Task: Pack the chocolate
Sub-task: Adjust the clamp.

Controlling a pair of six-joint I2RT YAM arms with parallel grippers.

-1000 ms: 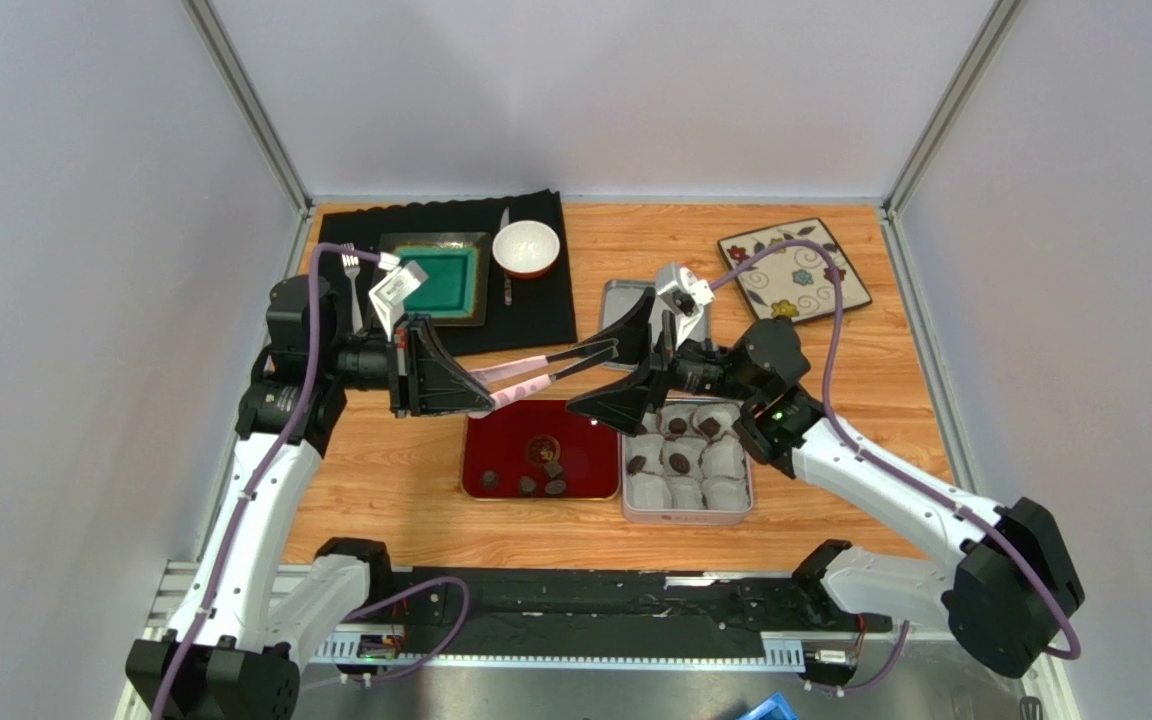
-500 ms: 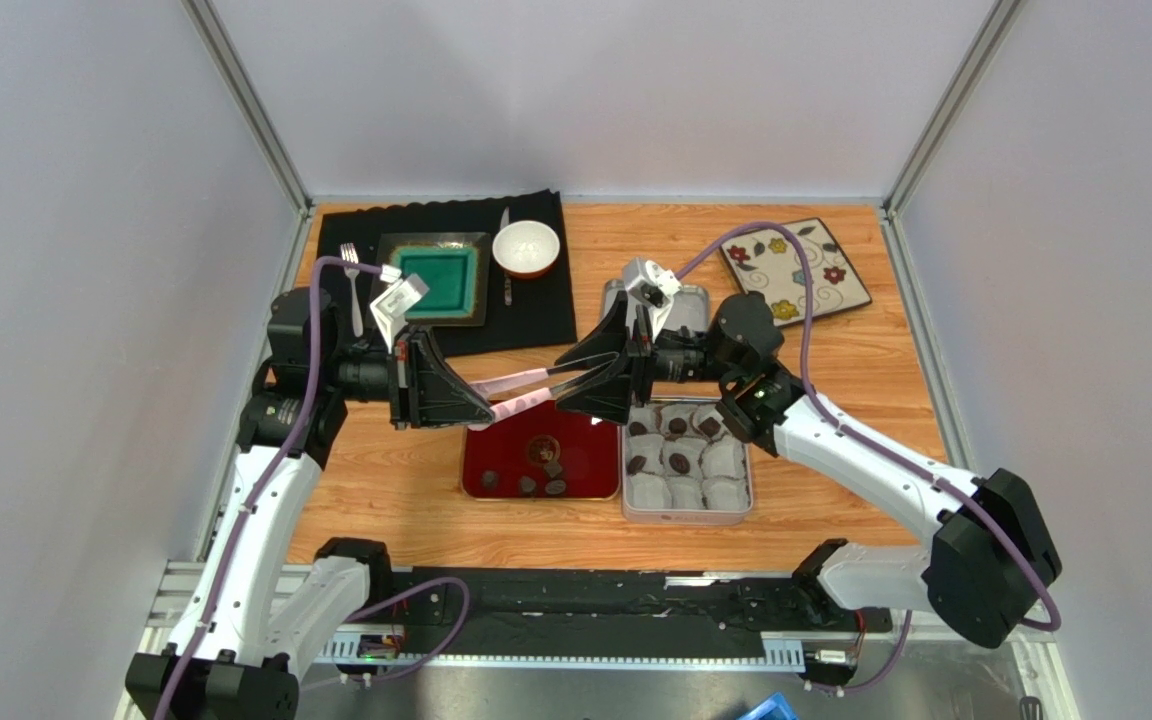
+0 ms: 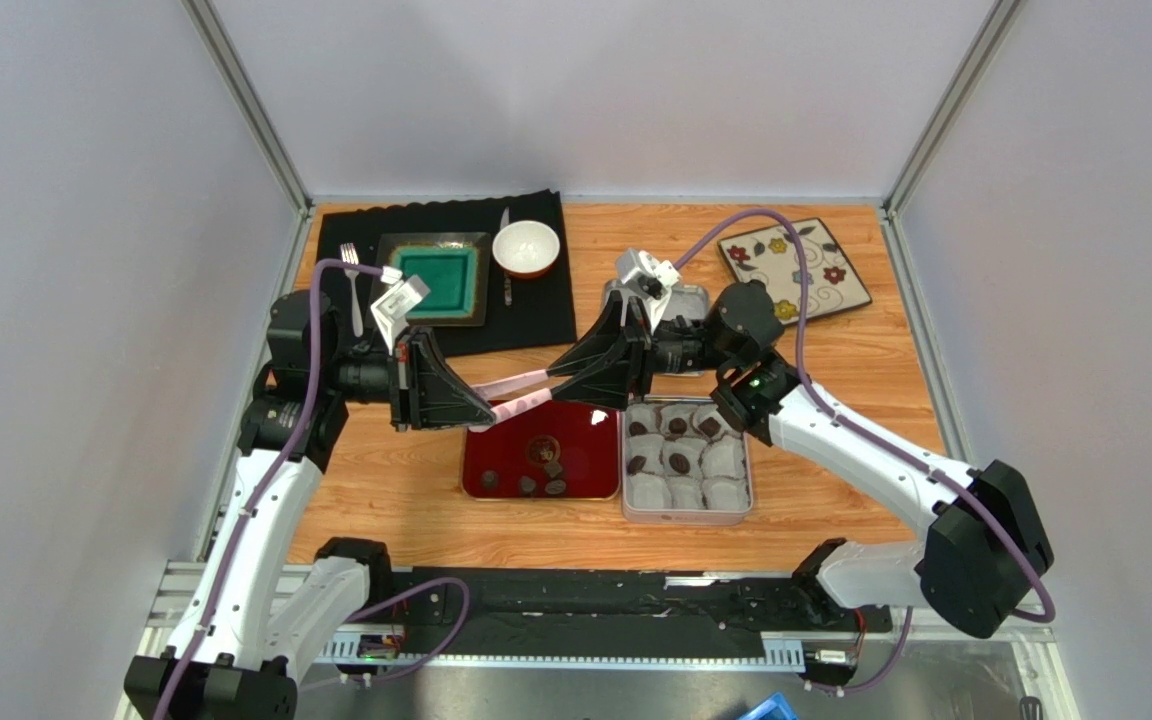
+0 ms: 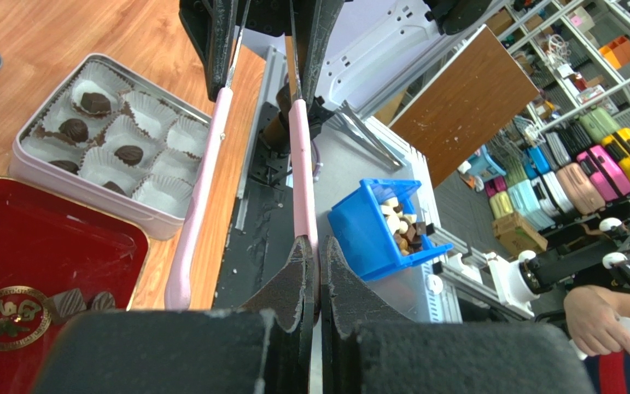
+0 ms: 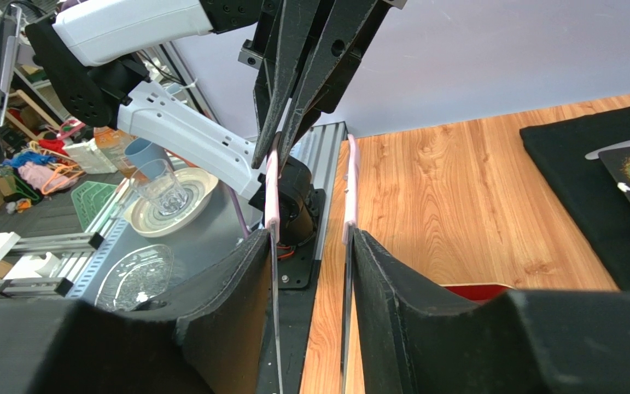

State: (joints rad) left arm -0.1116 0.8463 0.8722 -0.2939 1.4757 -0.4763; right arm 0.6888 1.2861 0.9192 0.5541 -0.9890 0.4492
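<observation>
Chocolate: small dark pieces. Some lie loose on the red tray. Others already sit in the white paper cups of the tin, which touches the tray's right side on the tabletop. Several cups are empty.

Left end effector: raised over the tray, fingers together, clamped on one pink arm of the tongs. The other arm runs free beside it.

Right end effector: meets the tongs from the opposite side, jaws partly apart, one finger outside each arm. Whether it grips firmly yet cannot be told.

Step, as judged: passing the tongs to the right arm.

Handling notes:
- Seat both tong arms squarely between the right fingers.
- Press only enough to hold, so the tong ends stay sprung apart.
- Release the left clamp only once the right hold is sure, or the tongs may twist or drop onto the tray.
</observation>
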